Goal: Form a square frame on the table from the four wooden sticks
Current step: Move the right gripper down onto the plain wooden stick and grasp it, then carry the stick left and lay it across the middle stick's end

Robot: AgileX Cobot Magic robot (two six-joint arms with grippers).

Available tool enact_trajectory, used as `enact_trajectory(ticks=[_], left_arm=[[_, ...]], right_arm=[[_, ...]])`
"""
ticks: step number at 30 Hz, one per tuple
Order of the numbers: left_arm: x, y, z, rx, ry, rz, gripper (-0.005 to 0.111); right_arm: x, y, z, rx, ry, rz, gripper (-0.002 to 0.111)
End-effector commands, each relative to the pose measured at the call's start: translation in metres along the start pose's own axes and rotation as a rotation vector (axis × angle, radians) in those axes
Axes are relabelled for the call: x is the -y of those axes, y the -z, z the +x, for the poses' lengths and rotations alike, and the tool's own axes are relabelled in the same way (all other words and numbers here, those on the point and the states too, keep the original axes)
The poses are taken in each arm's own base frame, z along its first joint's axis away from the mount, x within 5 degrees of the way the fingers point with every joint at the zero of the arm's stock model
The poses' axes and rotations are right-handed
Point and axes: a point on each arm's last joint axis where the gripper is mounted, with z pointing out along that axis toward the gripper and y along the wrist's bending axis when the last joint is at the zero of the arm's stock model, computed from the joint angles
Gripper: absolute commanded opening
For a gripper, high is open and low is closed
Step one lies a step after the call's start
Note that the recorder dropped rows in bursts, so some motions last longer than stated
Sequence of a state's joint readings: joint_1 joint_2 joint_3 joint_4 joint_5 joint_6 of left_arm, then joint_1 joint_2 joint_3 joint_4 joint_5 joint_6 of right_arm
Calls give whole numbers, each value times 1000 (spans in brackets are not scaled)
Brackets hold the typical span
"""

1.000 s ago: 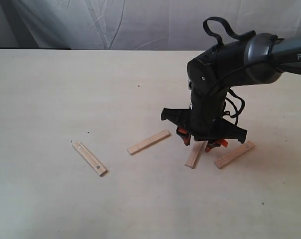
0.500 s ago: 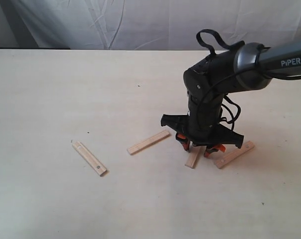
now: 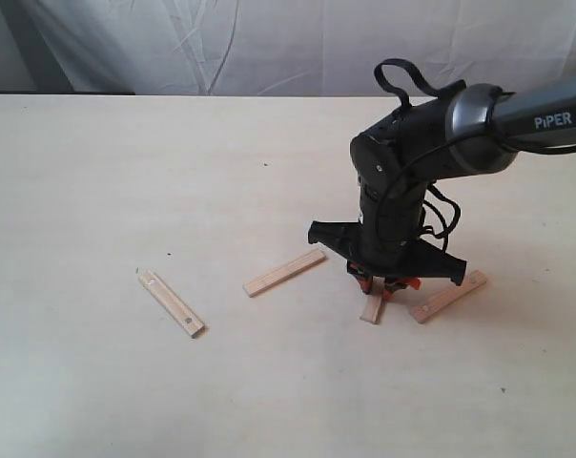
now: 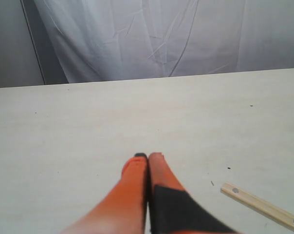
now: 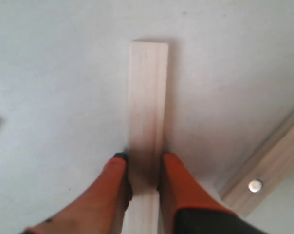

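Four tan wooden sticks lie apart on the pale table, with no square frame formed. One stick with dots lies at the left, also in the left wrist view. A second stick lies angled near the middle. My right gripper points straight down with its orange fingers closed against both long edges of a third stick. The fourth stick lies just to its right. My left gripper hovers shut and empty; it is not visible in the exterior view.
White cloth hangs behind the table's far edge. The right arm's black body stands over the right pair of sticks. A few tiny dark specks dot the table.
The right gripper's fingers have closed from wide apart onto the third stick, and the gripper sank slightly. The other sticks have not moved.
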State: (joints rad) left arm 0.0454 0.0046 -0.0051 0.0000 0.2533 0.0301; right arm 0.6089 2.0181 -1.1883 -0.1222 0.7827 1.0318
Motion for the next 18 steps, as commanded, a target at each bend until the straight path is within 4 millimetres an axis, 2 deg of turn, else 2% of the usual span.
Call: enact_trajectory(ticks=[1, 3, 5, 12, 16, 18], left_arm=[[0, 0, 1, 10, 5, -3, 0], [0, 0, 1, 10, 5, -3, 0], [0, 0, 1, 10, 5, -3, 0], [0, 0, 0, 12, 5, -3, 0], [0, 0, 0, 12, 5, -3, 0], [0, 0, 0, 12, 5, -3, 0]], right_arm=[[0, 1, -1, 10, 20, 6, 4], [0, 2, -1, 11, 31, 4, -1], [0, 6, -2, 18, 67, -4, -1], [1, 41, -6, 119, 308, -62, -1], [-7, 59, 6, 160, 540, -91, -1], [-15, 62, 20, 166, 677, -98, -1]])
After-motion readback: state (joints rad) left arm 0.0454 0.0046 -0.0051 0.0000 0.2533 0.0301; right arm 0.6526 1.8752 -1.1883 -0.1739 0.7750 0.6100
